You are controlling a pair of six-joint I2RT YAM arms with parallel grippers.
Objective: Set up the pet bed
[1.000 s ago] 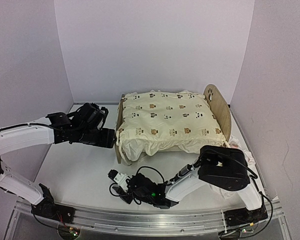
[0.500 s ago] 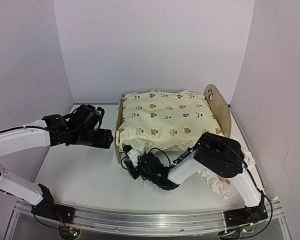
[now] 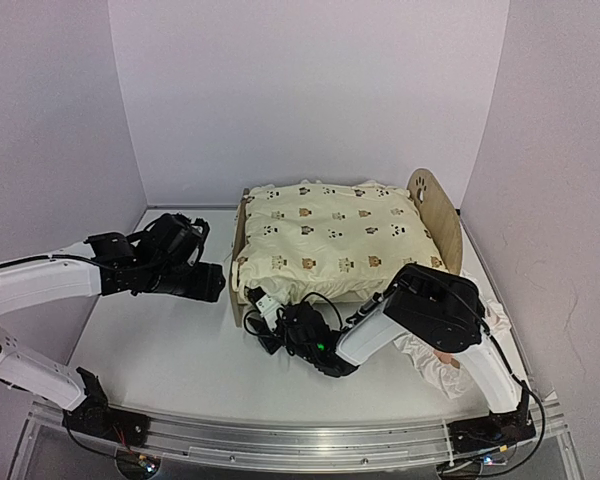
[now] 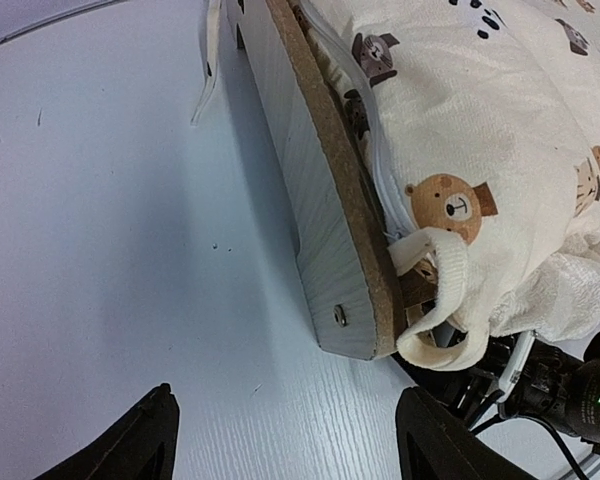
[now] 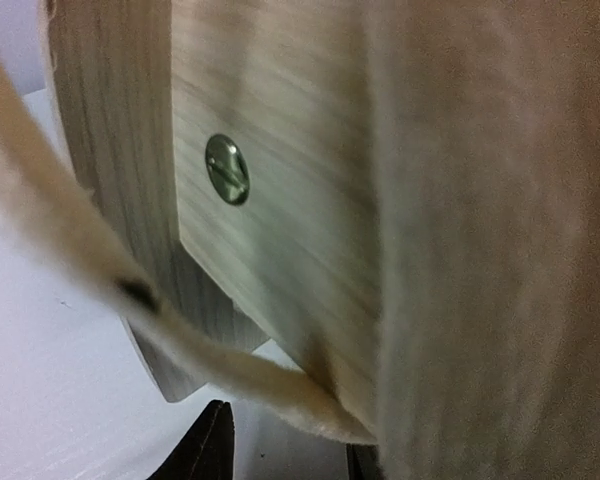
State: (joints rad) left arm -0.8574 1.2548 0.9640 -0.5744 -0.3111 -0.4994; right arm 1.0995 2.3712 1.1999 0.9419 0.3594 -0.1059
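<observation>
The pet bed [image 3: 435,215] stands at the back middle of the table, its headboard on the right and its low footboard [image 3: 237,285] on the left. A cream animal-print cushion [image 3: 330,235] covers it and sags over the front edge. My left gripper [image 3: 216,281] hovers open just left of the footboard [image 4: 320,240], with only bare table between its fingers [image 4: 145,445]. At the bed's front left corner my right gripper [image 3: 255,300] points at the wooden frame [image 5: 280,150]. Its jaws stand apart, and a cushion tie string [image 5: 190,345] crosses just beyond the tips.
A white ruffled pillow [image 3: 435,365] lies crumpled under the right arm at the right. A tie-string loop [image 4: 445,300] hangs off the cushion's corner by the footboard. The white walls [image 3: 60,120] close in on three sides.
The right arm has swung from the table's near front up to the bed's front left corner. The left gripper has drifted slightly towards me and is still open.
</observation>
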